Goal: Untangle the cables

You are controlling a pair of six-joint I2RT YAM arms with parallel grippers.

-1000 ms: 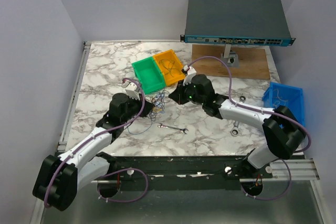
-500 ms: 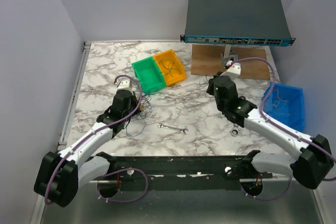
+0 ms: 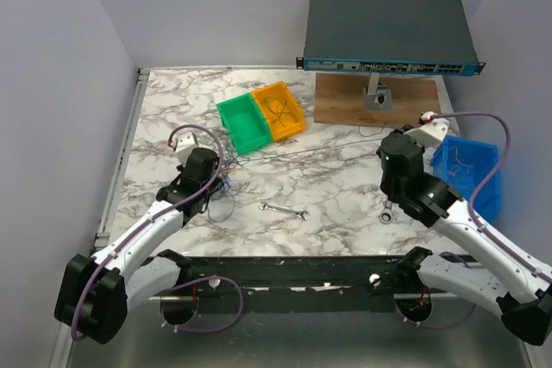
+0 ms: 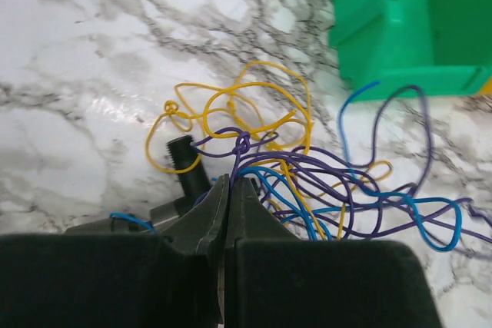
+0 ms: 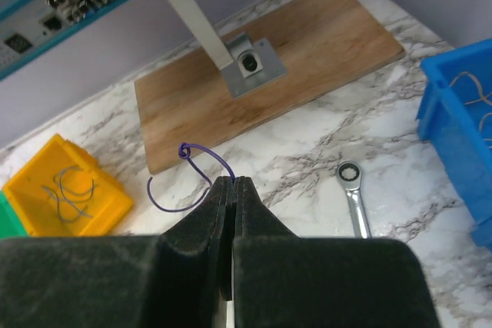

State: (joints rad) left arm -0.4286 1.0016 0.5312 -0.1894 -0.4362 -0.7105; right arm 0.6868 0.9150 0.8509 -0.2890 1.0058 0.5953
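The cables [image 3: 226, 189] are a tangle of yellow, blue and purple wire loops on the marble table left of centre. In the left wrist view the cables [image 4: 307, 182] spread out just ahead of my left gripper [image 4: 231, 182], which is shut on purple and blue strands at the bundle's near edge. My left gripper [image 3: 216, 184] sits at the bundle's left side. My right gripper [image 3: 390, 140] is far to the right, near the blue bin. My right gripper [image 5: 233, 181] is shut on one thin purple wire [image 5: 201, 165] with a knot. That purple wire [image 3: 319, 150] stretches taut back to the bundle.
A green bin [image 3: 244, 123] and an orange bin [image 3: 281, 109] holding wires stand behind the bundle. A blue bin [image 3: 470, 170] is at the right edge. A small wrench [image 3: 285, 210] and a ratchet wrench [image 3: 388, 210] lie at the front. A network switch [image 3: 388, 32] stands on a wooden board [image 3: 379, 102].
My right gripper has swung from beside the bundle far to the right, drawing the purple wire out taut. My left gripper has shifted left with the bundle.
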